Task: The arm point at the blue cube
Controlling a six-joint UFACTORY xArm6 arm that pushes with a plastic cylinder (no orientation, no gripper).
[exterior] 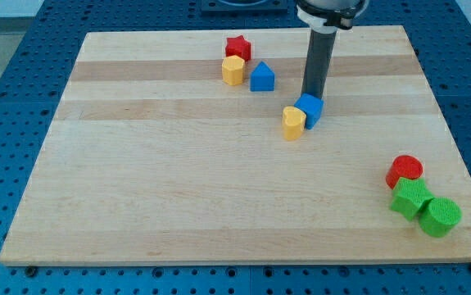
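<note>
The blue cube point(310, 109) sits right of the board's middle, near the view's top. A yellow heart-shaped block point(293, 122) touches its left side. My tip point(310, 96) comes down at the cube's far top edge, touching or just behind it. The dark rod rises straight up from there to the arm's mount at the view's top.
A red star block point(237, 47), a yellow block point(233, 70) and a blue house-shaped block point(261, 77) cluster at the top middle. A red cylinder point(405, 170), a green block point(411, 197) and a green cylinder point(441, 216) cluster at the lower right. The wooden board point(178, 180) lies on a blue perforated table.
</note>
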